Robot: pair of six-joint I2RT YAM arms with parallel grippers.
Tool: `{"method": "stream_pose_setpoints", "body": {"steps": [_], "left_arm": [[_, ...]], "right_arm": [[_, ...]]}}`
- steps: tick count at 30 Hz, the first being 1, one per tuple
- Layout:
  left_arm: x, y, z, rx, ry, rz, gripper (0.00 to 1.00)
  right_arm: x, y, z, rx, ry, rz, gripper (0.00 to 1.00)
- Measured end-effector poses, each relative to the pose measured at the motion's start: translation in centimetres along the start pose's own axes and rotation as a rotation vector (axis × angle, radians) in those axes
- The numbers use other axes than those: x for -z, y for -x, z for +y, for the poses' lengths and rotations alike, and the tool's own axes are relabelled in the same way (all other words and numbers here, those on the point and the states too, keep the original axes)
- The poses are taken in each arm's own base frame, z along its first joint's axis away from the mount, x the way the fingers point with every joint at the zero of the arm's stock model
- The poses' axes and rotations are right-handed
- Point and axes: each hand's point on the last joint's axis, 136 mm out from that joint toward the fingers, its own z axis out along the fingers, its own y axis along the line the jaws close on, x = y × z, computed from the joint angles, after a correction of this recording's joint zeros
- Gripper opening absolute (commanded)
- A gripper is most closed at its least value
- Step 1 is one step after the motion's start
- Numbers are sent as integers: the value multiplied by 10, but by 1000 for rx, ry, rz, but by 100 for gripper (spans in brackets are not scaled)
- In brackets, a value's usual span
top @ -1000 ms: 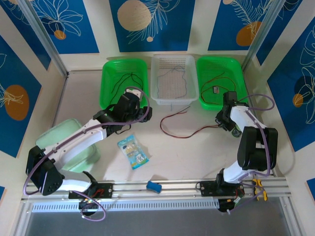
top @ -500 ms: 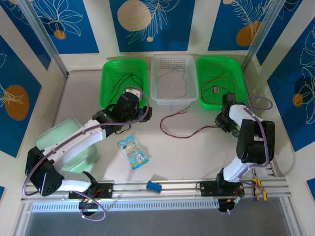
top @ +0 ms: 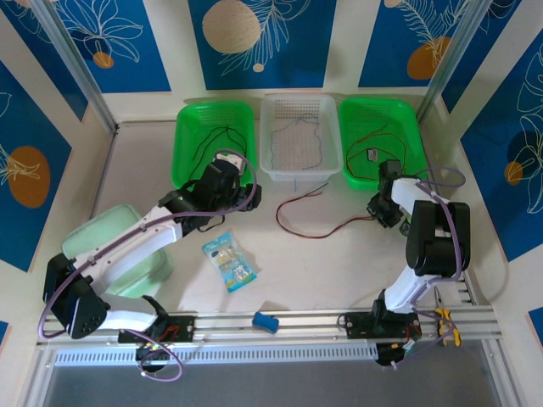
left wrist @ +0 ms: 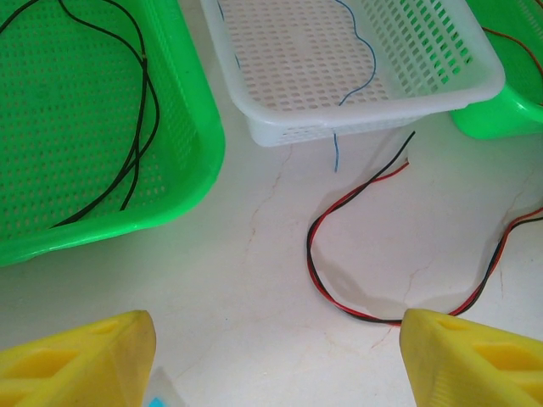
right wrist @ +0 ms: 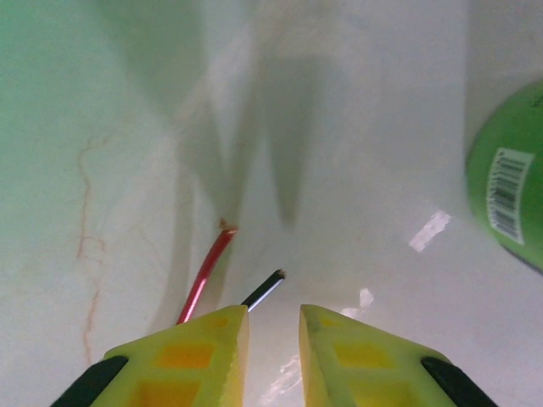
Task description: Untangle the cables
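Left wrist: black cables [left wrist: 136, 110] lie in green basket [left wrist: 197, 165]; left gripper [left wrist: 271, 326] spread wide.

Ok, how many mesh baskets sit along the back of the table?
3: the left green basket, the white basket in the middle, the right green basket; none look hidden.

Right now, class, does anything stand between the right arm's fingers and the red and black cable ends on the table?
Nothing visible does. The red cable end and black cable end lie on bare table directly ahead of the right fingers, running back toward them. A green barcoded object sits off to the side.
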Motion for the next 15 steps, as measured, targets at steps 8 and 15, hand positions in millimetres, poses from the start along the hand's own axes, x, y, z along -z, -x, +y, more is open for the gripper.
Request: {"method": "stream_pose_setpoints", "body": {"steps": [8, 15], "left_arm": [[2, 0, 0, 0, -1, -1, 76], [2, 0, 0, 0, 0, 0, 76]], "right_arm": [[16, 9, 16, 1, 49, -36, 23], [16, 20, 23, -33, 66, -34, 22]]}}
